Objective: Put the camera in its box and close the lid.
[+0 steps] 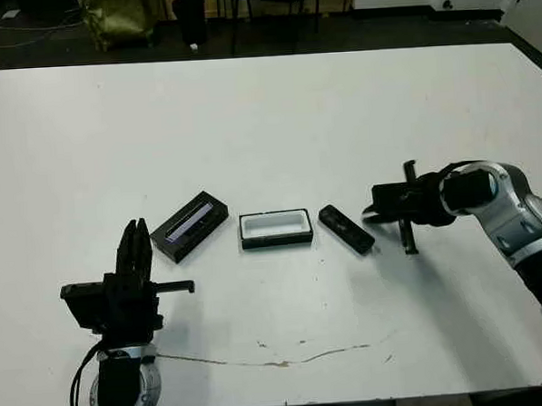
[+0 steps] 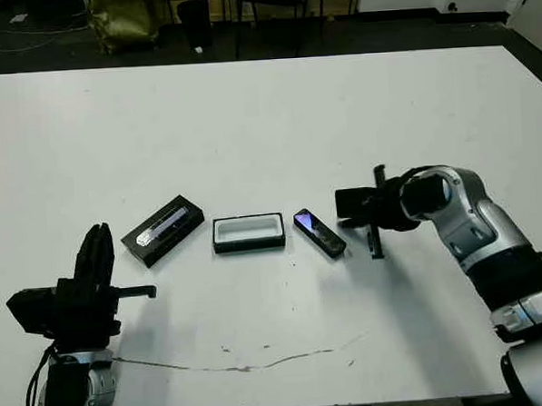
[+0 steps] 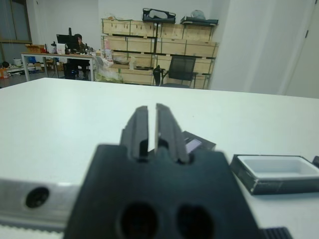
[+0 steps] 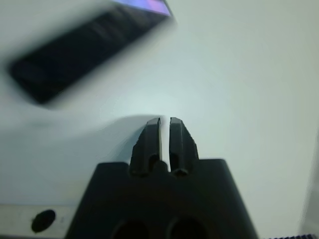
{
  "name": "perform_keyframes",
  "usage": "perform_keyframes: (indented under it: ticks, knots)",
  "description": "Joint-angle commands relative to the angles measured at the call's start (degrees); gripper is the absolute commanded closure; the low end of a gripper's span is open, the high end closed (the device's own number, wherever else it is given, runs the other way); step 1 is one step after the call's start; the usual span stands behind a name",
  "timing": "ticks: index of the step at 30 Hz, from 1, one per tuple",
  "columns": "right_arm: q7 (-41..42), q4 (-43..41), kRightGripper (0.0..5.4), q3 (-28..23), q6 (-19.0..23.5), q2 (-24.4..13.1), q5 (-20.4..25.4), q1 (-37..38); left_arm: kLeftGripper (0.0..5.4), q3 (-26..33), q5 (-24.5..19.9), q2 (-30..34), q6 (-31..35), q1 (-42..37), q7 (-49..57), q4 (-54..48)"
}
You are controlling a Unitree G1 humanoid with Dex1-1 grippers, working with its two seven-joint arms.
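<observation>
Both grippers have their black fingers pressed together with nothing between them. On the robot's right, the right gripper (image 1: 373, 214) hangs low over the white table (image 1: 276, 121), its tip aimed toward the camera (image 1: 346, 229) and just beside that bar's right side; whether the tip touches the table cannot be made out, since the right wrist view is blurred. The camera lies flat and slanted, a slim black bar with a small bluish glint at its far end (image 2: 303, 221). Just to its left, apart from it, the box (image 1: 275, 228) sits open, a shallow black tray with its white lining showing and nothing inside. Further left lies the lid (image 1: 189, 225), a black cover with a pale lavender strip along its top, set at an angle and separate from the box. The left gripper (image 1: 135, 239) is held above the near left part of the table, pointing away from the robot, with the lid ahead of it and slightly to its right.
</observation>
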Motion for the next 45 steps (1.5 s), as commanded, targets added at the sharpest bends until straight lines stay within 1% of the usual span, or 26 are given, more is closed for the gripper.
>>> perform_keyframes:
  ticks: [1,3,6,8,11,13,16,17,19,21,22,24,27,28,29,30,31,33,35,38,40,45]
  knots:
    - [-6.35,1.18,5.39,-2.36,2.13,-0.82,-1.88,1.52,5.4,0.1,-0.06,0.23,0.63,0.79,-0.05,0.56]
    - [-8.19,-0.54,5.39,-3.67,4.05,-1.08,-2.17,2.05,5.4,0.18,-0.31,0.36,0.04,0.58,-0.37,1.03]
    - [-10.37,-6.95,5.39,-8.3,5.32,-1.2,1.14,5.29,5.4,0.2,-0.9,0.33,-0.24,0.43,-0.86,1.42]
    - [-10.69,-12.77,5.39,-12.37,5.34,-0.82,5.57,8.27,5.4,0.17,-0.76,0.25,0.08,0.36,-0.78,1.29]
    - [-9.79,-21.77,5.39,-18.28,6.16,0.2,14.42,12.77,5.4,0.2,-1.05,0.16,-0.27,0.18,-0.93,1.62]
    - [-8.52,-28.71,5.39,-22.23,10.11,1.8,22.91,15.9,5.4,0.14,-1.02,0.17,-0.37,0.13,-0.98,1.65]
    - [-8.59,-38.58,5.39,-27.86,19.78,5.76,38.01,21.68,5.4,-0.01,-0.69,0.18,0.3,0.3,-0.83,1.24]
    - [-9.19,-41.47,5.39,-29.31,22.56,6.82,42.11,23.66,5.4,-0.07,-0.73,0.17,0.6,0.4,-0.83,1.03]
    - [-11.19,-45.71,5.39,-31.25,27.61,8.16,47.94,26.62,5.4,-0.11,-0.88,0.18,0.97,0.57,-0.88,0.71]
    - [-14.48,-49.51,5.39,-32.5,31.83,9.62,51.69,29.92,5.4,-0.11,-1.06,0.24,1.12,0.7,-0.97,0.44]
    - [-16.24,-51.03,5.39,-32.73,33.42,10.4,52.8,31.62,5.4,-0.08,-1.14,0.29,1.18,0.76,-1.01,0.32]
    - [-19.71,-52.8,5.39,-32.4,35.72,11.44,53.15,33.99,5.4,-0.03,-1.21,0.41,1.26,0.79,-1.1,0.19]
    - [-23.5,-51.69,5.39,-30.28,35.9,12.7,50.31,36.13,5.4,0.05,-1.64,0.53,1.36,0.78,-1.42,0.0]
    - [-24.36,-51.28,5.39,-29.33,35.51,12.74,48.88,36.65,5.4,0.05,-1.48,0.54,1.38,0.79,-1.39,-0.12]
    - [-24.61,-50.62,5.39,-28.51,34.3,12.85,47.63,37.1,5.4,0.04,-1.22,0.5,1.35,0.79,-1.27,-0.2]
    - [-24.97,-50.1,5.39,-27.14,32.57,12.66,45.33,37.63,5.4,0.04,-1.12,0.54,1.27,0.81,-1.33,-0.17]
    - [-25.1,-49.91,5.39,-25.91,31.46,12.16,43.3,37.98,5.4,0.04,-1.11,0.54,1.19,0.83,-1.37,-0.1]
    - [-24.54,-49.88,5.18,-23.68,29.53,10.41,39.28,38.26,5.4,0.01,-1.2,0.46,0.99,0.9,-1.4,0.07]
    - [-23.75,-49.58,4.82,-22.17,27.22,9.36,36.3,38.45,5.4,0.0,-1.05,0.46,0.93,0.98,-1.36,0.14]
    - [-21.88,-48.63,4.14,-21.18,24.93,8.57,34.82,38.52,5.4,0.03,-0.96,0.45,0.65,1.07,-1.33,0.38]
    - [-20.9,-48.72,3.69,-20.71,24.79,8.23,34.45,38.53,5.4,0.08,-1.17,0.49,1.07,1.15,-1.41,0.18]
    - [-19.52,-48.9,2.61,-20.39,26.48,8.86,35.74,38.57,5.4,0.4,-1.43,0.69,0.58,0.85,-1.72,0.68]
